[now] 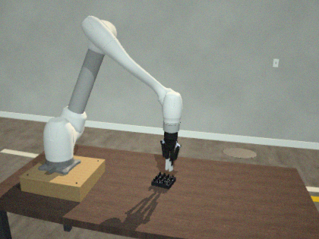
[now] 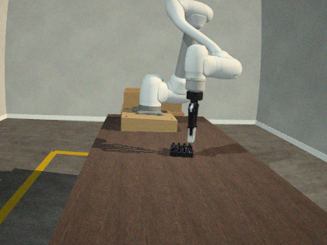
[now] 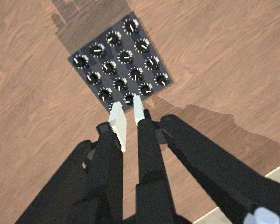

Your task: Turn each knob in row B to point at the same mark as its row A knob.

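The knob box (image 1: pixel 162 179) (image 2: pixel 181 150) (image 3: pixel 120 65) is a small black box with several rows of black knobs, each marked with a white line. It stands flat on the brown table (image 1: pixel 228 204) (image 2: pixel 156 201) (image 3: pixel 225 50). My gripper (image 1: pixel 169 168) (image 2: pixel 191 138) (image 3: pixel 129 109) points straight down and hangs a little above the box's near edge as the wrist view shows it. Its white-tipped fingers stand a narrow gap apart with nothing between them and touch no knob. The knob names and marks are too small to read.
The arm's base stands on a tan wooden block (image 1: pixel 62 179) (image 2: pixel 148 121) at one end of the table. The arm's shadow falls across the table beside the box. The table's edges are far from the box.
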{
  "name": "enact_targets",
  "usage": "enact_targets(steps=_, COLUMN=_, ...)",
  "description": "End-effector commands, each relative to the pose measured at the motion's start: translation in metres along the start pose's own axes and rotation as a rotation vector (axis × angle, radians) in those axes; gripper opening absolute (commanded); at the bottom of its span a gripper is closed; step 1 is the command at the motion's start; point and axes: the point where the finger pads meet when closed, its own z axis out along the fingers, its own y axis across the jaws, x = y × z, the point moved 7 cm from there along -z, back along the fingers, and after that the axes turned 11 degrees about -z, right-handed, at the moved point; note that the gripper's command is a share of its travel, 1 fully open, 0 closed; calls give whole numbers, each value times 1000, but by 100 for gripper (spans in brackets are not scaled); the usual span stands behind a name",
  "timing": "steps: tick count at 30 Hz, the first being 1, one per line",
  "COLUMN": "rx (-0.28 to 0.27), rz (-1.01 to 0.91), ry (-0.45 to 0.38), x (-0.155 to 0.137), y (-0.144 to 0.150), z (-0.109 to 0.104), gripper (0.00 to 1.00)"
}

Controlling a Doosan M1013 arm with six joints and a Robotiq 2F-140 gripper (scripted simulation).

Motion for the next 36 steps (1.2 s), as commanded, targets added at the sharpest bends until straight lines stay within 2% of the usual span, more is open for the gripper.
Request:
enact_targets(steps=1, rx=0, rz=0, ry=0, x=0, y=0, z=0, gripper=12)
enact_targets(steps=12, rx=0, rz=29, ry=0, x=2, y=0, z=-1, gripper=12)
enact_targets(steps=15, rx=0, rz=183, ry=0, x=12, y=-2, z=-3, gripper=12)
enact_targets(steps=17, rx=0, rz=183, ry=0, x=12, y=-2, z=-3, gripper=12)
enact_targets(steps=19, rx=0, rz=311, ry=0, x=20, y=-3, z=-5, gripper=12)
enact_targets(steps=32, rx=0, rz=794, ry=0, x=51, y=-5, z=-13, gripper=12)
enact_targets(steps=34, rx=0, rz=794, ry=0, x=51, y=-5, z=-13, gripper=12)
enact_targets(steps=35, rx=0, rz=899, ry=0, x=57, y=-5, z=-15, gripper=12)
enact_targets(steps=36, rx=0, rz=926, ry=0, x=59, y=-5, z=-15, gripper=12)
